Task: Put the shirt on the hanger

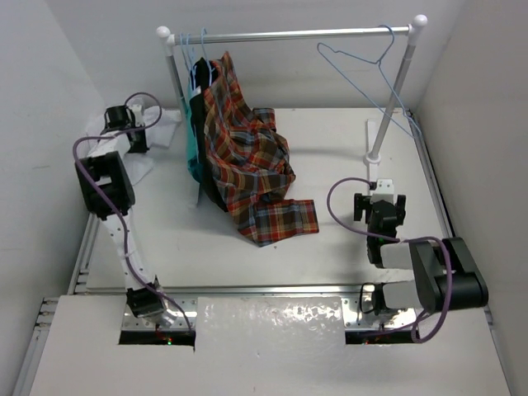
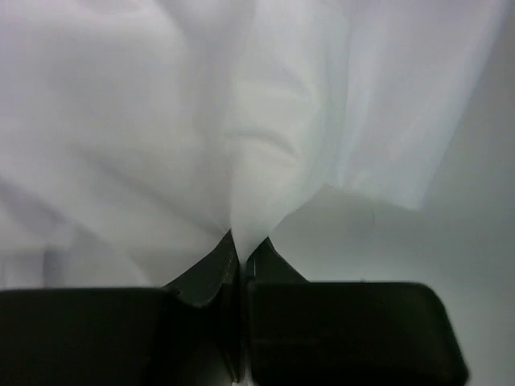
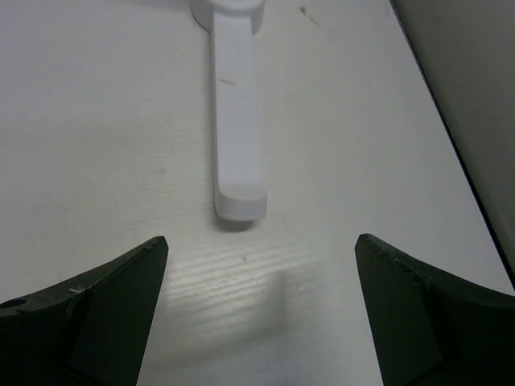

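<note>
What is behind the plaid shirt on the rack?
A black garment and a teal garment show at its left edge. The plaid shirt covers most of both, so their shape and type cannot be told.

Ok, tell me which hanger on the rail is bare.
The hanger at the right end of the rail; the left-end hangers carry clothes.

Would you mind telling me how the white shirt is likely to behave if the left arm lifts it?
Probably floppy: the shirt folds in soft creases above the left claw, which is shut on one thin fold. Likely light, since the cloth looks thin. It may slip, as only a small pinch is held.
</note>
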